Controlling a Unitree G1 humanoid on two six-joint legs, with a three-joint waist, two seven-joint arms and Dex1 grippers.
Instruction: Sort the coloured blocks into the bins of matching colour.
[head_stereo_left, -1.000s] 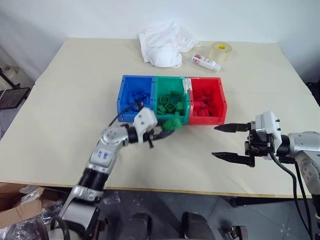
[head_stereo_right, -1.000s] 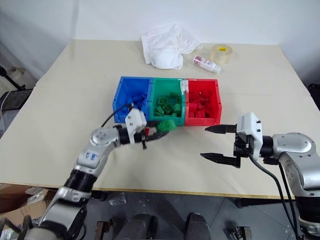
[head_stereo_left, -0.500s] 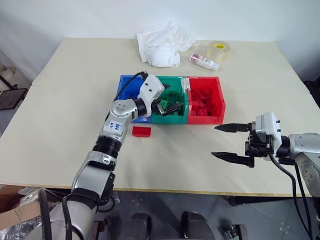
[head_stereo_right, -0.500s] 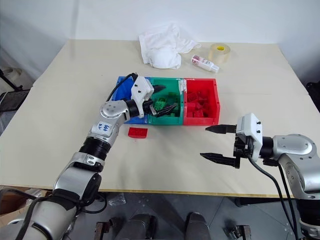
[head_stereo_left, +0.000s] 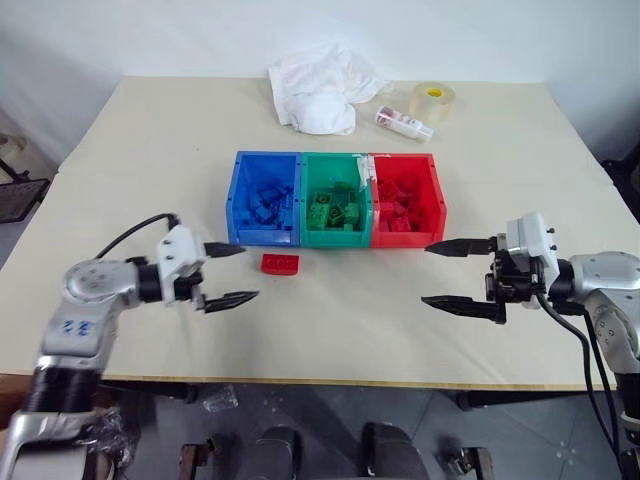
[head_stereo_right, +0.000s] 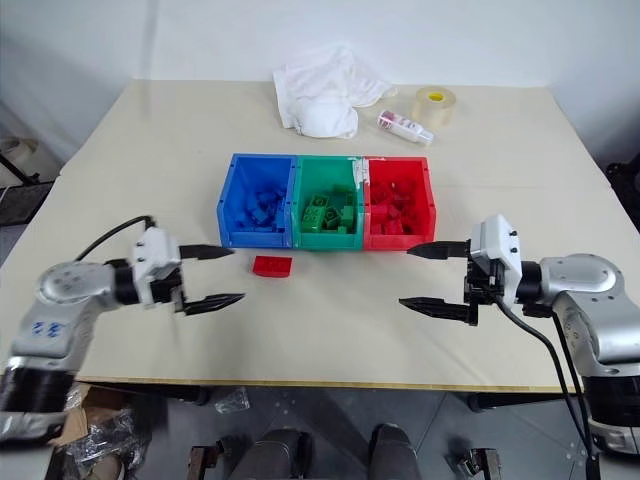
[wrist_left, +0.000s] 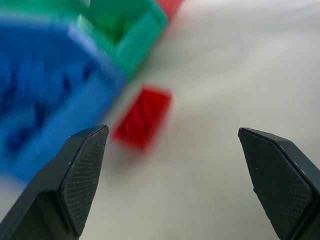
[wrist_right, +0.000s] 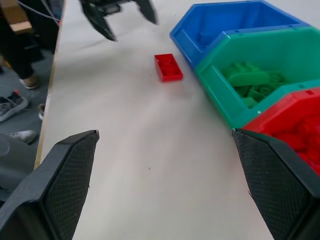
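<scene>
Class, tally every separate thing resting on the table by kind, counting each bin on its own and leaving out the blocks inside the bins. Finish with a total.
Bins: 3 (blue bin, green bin, red bin)
Loose red block: 1
White cloth: 1
Tape roll: 1
Small bottle: 1
Total: 7

You have three bins joined in a row: one blue bin (head_stereo_left: 265, 195), one green bin (head_stereo_left: 336, 199) and one red bin (head_stereo_left: 406, 198). Each holds many blocks, too many to count. One red block (head_stereo_left: 281, 263) lies on the table (head_stereo_left: 130, 170).
</scene>
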